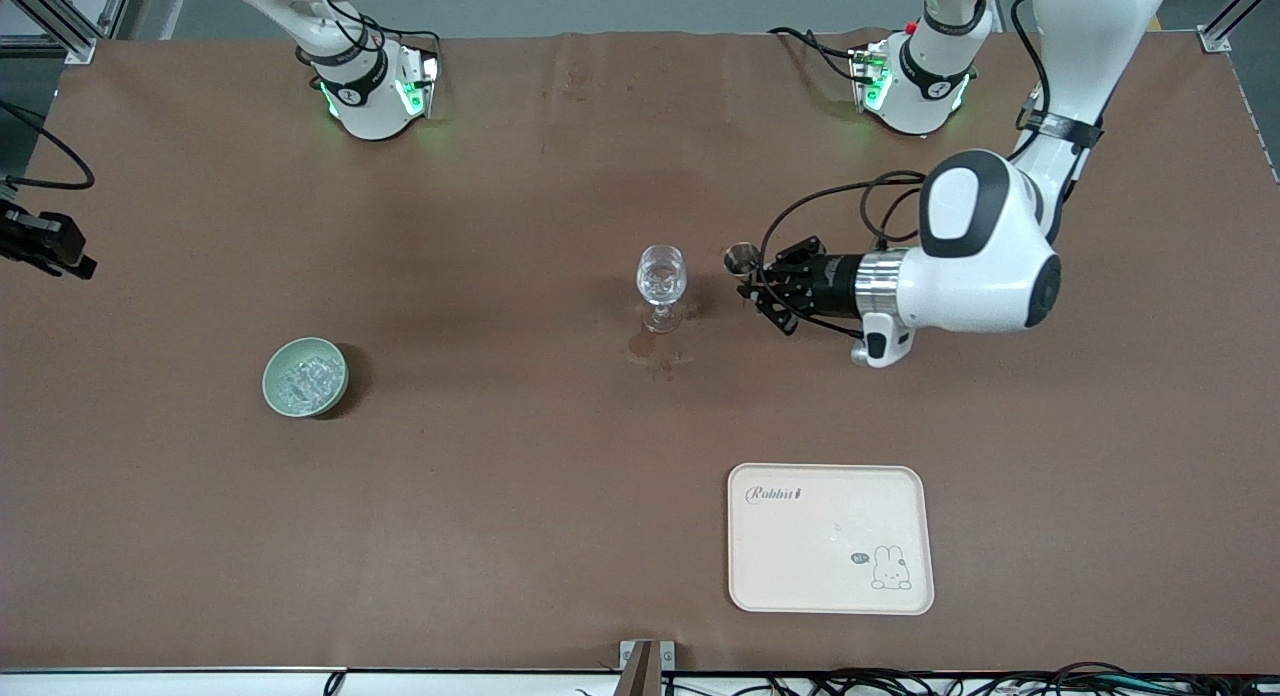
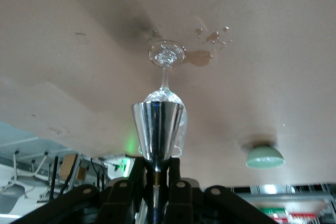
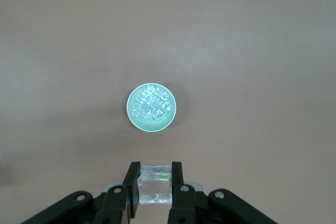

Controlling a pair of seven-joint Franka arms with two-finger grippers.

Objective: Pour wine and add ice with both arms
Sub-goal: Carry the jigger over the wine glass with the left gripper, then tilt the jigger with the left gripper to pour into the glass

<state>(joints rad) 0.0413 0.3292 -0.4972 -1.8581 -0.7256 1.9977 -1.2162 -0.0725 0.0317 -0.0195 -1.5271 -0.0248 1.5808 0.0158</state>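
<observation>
A clear wine glass (image 1: 661,281) stands upright mid-table, with glinting contents in its bowl. Right beside it, toward the left arm's end, my left gripper (image 1: 755,286) reaches in at a slant. It is shut on the narrow stem of a shiny metal cup (image 1: 740,259). In the left wrist view the cup (image 2: 157,129) widens away from the left gripper (image 2: 157,174) toward the glass (image 2: 167,54). Any wine is hidden. My right gripper (image 3: 155,167) hangs high over a green bowl (image 3: 129,109) and is shut on one clear ice cube (image 3: 155,184). Ice (image 3: 152,106) fills the bowl.
The green bowl (image 1: 268,381) of ice (image 1: 308,378) sits toward the right arm's end of the table. A cream tray (image 1: 800,556) with a rabbit print lies near the front camera. Wet stains (image 1: 645,346) mark the brown mat at the glass's foot.
</observation>
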